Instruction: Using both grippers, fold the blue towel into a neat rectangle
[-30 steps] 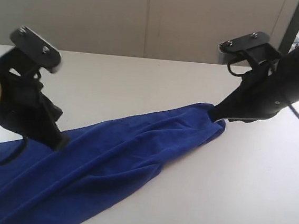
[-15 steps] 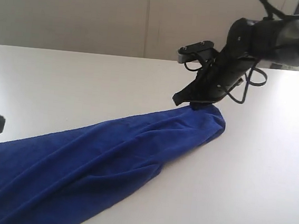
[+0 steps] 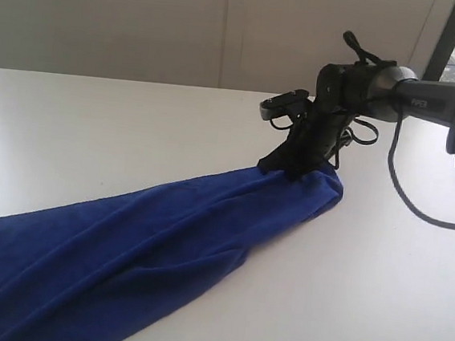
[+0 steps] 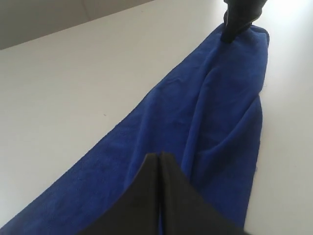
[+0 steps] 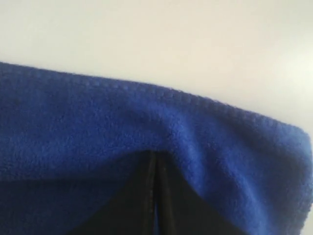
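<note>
Watching the towel bot: both claws clamped, cloth lying in one long strip

So the blue towel is lying on the white table as one long bunched-up strip full of lengthwise creases. It runs diagonally from the left arm's side out to the right arm. Nowhere near a rectangle yet.

The right gripper sits at the far end of that strip, tips down on the cloth's edge just short of the rounded end. Its fingers are pressed flat together. On its own wrist cam the fabric humps up right around the tips, but I honestly can't tell if any cloth is nipped between them.

The left gripper is squeezed tight too, with nothing but a thin seam between the fingers. It hangs over the other end of the towel, pointing along the strip toward the right gripper, well apart from it. Whether it touches the cloth I can't make out.
</note>
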Robot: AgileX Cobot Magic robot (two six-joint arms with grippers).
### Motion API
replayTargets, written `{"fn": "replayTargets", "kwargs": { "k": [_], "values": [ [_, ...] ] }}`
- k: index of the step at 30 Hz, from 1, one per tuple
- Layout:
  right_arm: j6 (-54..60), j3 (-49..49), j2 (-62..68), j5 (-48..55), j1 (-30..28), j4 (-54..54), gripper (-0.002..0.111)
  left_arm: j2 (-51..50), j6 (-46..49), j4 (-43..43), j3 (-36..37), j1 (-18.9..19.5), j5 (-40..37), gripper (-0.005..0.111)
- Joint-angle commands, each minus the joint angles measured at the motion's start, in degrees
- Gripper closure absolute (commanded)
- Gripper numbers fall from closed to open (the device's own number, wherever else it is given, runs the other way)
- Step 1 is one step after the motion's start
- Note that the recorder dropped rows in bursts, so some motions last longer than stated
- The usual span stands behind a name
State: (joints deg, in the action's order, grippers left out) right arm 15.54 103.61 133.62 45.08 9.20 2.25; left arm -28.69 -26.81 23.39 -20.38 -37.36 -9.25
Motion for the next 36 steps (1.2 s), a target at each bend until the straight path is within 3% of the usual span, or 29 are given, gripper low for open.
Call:
{"fn": "replayTargets", "kwargs": {
  "k": [1,13,18,22,26,30,34,36],
  "values": [
    [-2.7,-0.1,1.6,1.9,-3.6,-4.5,0.108,0.6,-0.1,-0.2,0.4,0.1,-0.4,0.107],
    [-5.4,-0.1,1.3,10.1,-10.4,-17.7,0.108,0.6,-0.2,-0.2,0.4,0.1,-0.4,0.107],
    [-6.8,-0.1,-4.3,7.5,-10.4,-17.6,0.108,0.6,-0.3,-0.2,0.4,0.1,-1.0,0.107],
    [-7.3,-1.3,-10.8,10.9,-10.4,-14.6,0.108,-5.9,-2.0,-2.2,0.4,0.1,-0.7,0.107],
    [-7.3,-10.0,-19.1,9.0,-10.4,-13.8,0.108,-17.1,-2.1,-2.8,-1.7,0.1,4.7,0.107],
    [-8.8,-26.9,-28.4,5.1,-10.4,-13.5,0.108,-36.1,-1.3,-0.6,-14.5,0.1,4.1,0.107],
    [-9.5,-36.8,-33.3,1.8,-10.1,-7.6,0.108,-43.5,-1.2,-2.9,-19.1,-0.1,-6.0,0.107],
    [-8.4,-43.3,-38.4,-1.7,-9.4,-4.8,0.108,-46.1,3.3,-7.9,-19.7,-0.6,-12.5,0.107]
  ]
}}
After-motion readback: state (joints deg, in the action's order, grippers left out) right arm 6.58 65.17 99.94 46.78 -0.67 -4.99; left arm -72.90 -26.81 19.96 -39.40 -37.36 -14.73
